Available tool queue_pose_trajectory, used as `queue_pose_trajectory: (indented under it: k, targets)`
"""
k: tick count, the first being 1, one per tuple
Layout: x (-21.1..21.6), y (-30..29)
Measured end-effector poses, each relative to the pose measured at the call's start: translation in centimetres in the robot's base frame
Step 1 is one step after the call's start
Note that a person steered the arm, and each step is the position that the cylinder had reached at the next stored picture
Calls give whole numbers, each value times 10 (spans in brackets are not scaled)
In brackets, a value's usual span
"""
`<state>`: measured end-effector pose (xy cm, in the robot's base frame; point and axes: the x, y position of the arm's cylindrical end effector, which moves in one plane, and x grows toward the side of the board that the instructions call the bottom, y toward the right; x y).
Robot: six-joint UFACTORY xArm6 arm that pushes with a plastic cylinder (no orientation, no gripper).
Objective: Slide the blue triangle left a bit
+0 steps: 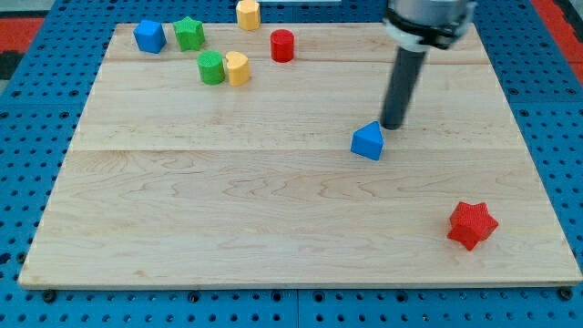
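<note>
The blue triangle (368, 141) lies on the wooden board (273, 210), right of the middle. My tip (393, 126) stands just to the view's upper right of it, touching or almost touching its right corner. The dark rod rises from there to the arm's head at the view's top.
A red star (472, 224) lies at the lower right. At the upper left are a blue block (149, 36), a green star (189, 34), a green cylinder (211, 67), a yellow block (237, 68), another yellow block (248, 14) and a red cylinder (282, 45).
</note>
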<state>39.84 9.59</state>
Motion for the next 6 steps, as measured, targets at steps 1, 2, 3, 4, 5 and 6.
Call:
queue_pose_trajectory:
  k: [1, 2, 3, 4, 5, 6]
  targets:
    - [32, -30]
    - [73, 11]
    - [105, 31]
    - [68, 58]
    - [75, 94]
    - [108, 82]
